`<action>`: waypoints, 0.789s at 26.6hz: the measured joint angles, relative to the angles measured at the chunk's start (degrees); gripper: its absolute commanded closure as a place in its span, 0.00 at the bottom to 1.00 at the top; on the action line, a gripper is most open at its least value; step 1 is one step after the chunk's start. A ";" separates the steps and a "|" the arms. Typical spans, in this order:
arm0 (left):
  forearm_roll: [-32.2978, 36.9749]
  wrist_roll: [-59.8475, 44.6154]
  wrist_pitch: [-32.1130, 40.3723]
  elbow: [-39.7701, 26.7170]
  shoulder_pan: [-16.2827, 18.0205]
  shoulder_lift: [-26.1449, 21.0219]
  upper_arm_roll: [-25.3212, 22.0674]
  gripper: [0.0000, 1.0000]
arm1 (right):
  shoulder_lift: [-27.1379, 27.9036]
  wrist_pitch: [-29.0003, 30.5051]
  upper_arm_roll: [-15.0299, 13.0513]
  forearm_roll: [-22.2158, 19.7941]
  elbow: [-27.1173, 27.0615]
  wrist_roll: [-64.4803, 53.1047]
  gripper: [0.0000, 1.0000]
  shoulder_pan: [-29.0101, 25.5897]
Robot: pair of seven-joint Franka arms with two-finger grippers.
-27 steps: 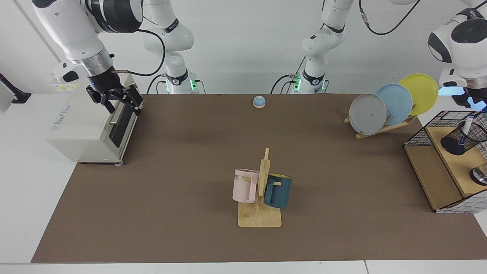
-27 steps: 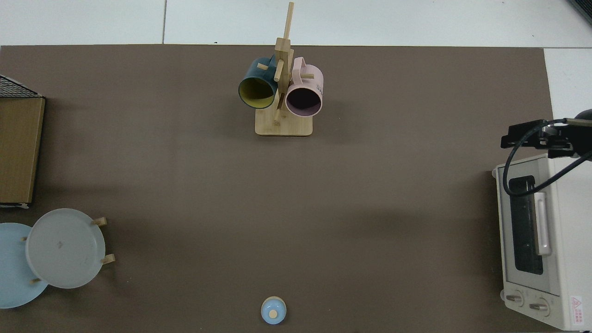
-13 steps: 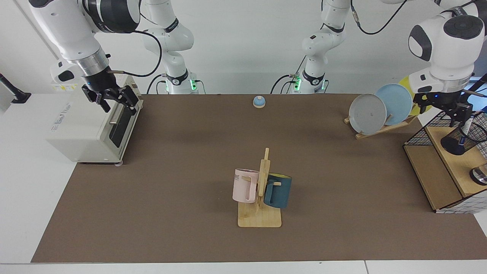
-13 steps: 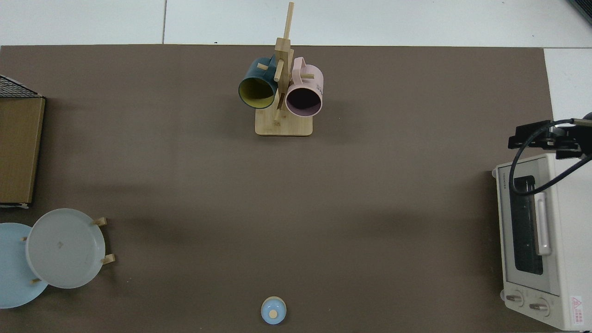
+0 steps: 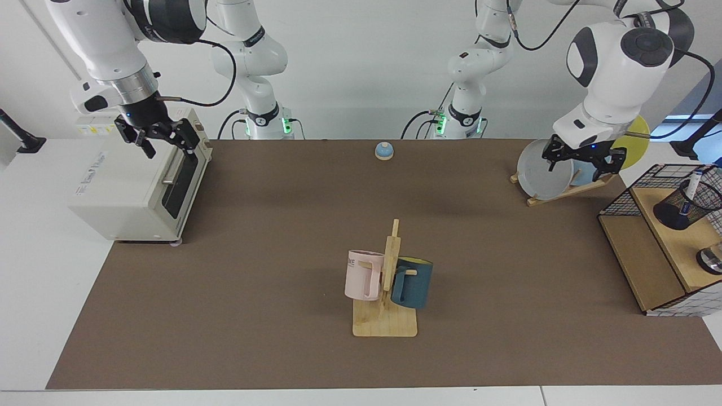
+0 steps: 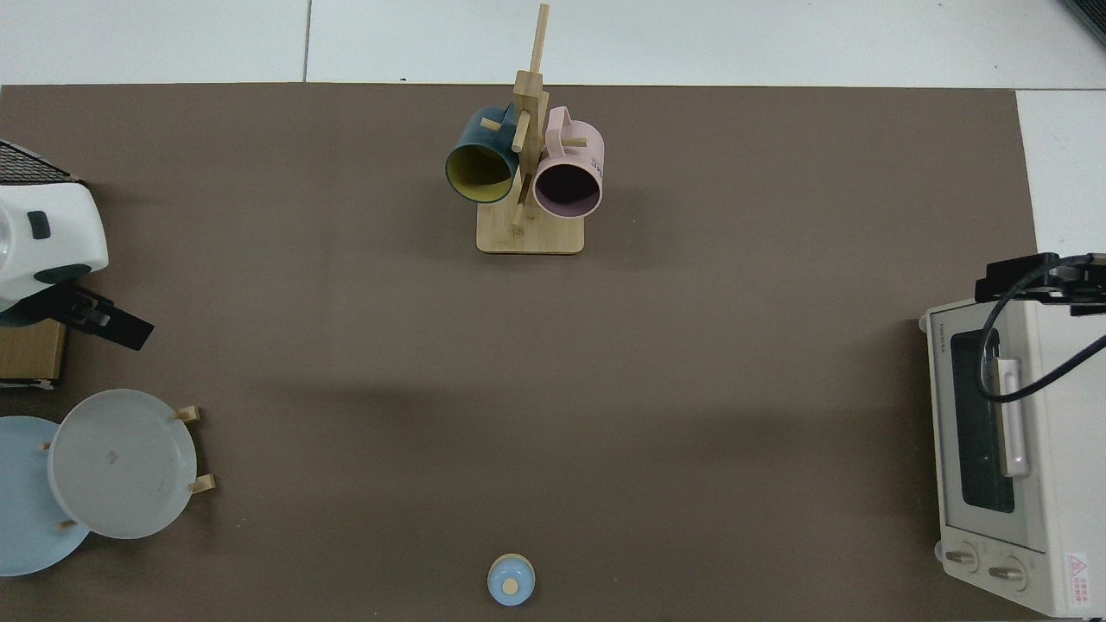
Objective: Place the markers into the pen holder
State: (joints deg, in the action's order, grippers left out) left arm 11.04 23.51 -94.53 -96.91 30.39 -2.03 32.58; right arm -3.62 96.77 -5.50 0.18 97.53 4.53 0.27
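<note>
The marker [image 5: 691, 186], white with a dark blue cap, stands tilted inside the pen holder [image 5: 683, 207], a black mesh cup on the wooden shelf at the far right of the facing view. My left gripper [image 5: 582, 163] hangs open and empty in front of the plate rack, well clear of the holder; in the top view the left gripper [image 6: 97, 316] shows at the left edge. My right gripper [image 5: 165, 142] is open and empty above the toaster oven's front top edge; the top view has the right gripper [image 6: 1032, 278] at the right edge. Marker and holder lie outside the top view.
A white toaster oven [image 5: 130, 186] stands at the facing view's left. A wooden mug rack [image 5: 386, 316] with a pink and a blue mug sits mid-table. Plates lean in a rack [image 5: 564, 193], beside a black wire basket frame [image 5: 626, 197]. A small blue bell [image 5: 384, 150] is at the back.
My left gripper has let go of the marker, left it in the pen holder and swung away to the plate rack. My right gripper has shifted slightly over the oven.
</note>
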 measured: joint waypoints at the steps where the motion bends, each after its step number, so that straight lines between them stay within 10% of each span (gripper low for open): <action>1: -1.17 -2.02 0.34 0.01 -0.02 0.35 0.62 0.00 | 0.00 0.09 0.16 0.00 0.07 -0.06 0.00 -0.26; 21: -11.48 -22.66 5.36 -0.02 0.01 7.35 6.15 0.00 | -0.01 0.20 -2.27 0.04 0.19 -0.18 0.00 4.61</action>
State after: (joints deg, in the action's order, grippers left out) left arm -0.44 0.85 -89.17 -96.93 30.41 5.31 38.72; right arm -3.63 96.97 -7.77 0.21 97.72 4.34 4.88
